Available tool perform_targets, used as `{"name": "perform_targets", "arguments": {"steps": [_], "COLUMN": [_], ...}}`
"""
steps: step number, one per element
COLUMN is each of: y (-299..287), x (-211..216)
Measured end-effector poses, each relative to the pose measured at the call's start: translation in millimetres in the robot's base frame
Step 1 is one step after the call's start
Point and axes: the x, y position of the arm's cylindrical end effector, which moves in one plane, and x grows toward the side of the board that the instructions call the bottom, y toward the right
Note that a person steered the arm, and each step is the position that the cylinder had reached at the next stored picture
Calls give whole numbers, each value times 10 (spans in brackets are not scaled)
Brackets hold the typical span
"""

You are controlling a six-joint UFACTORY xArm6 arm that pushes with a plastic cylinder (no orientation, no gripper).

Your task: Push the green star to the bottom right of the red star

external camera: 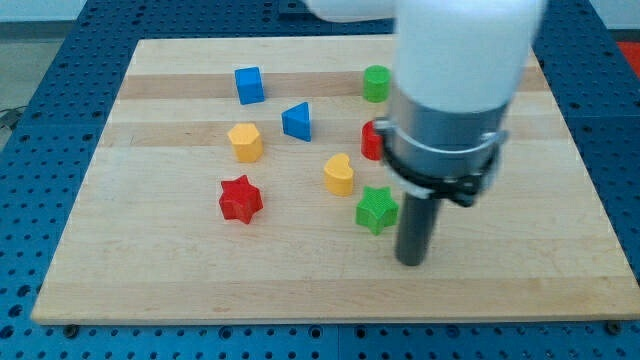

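The green star [376, 210] lies right of the board's middle. The red star [240, 198] lies well to its left, at about the same height in the view. My tip [411, 260] rests on the board just right of and below the green star, close to it, and I cannot tell whether it touches. The arm's white and grey body hangs above the tip and hides part of the board behind it.
A yellow heart [340, 174] sits just up-left of the green star. A yellow hexagon [245, 141], a blue triangle [297, 121], a blue cube [249, 85] and a green cylinder [376, 83] lie further up. A red block [371, 140] is half hidden by the arm.
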Motion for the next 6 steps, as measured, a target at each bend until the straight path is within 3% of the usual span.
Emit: {"name": "perform_targets", "arguments": {"steps": [1,2,3,6], "y": [253,253,204,-374], "x": [-256,-260,-528,-427]}}
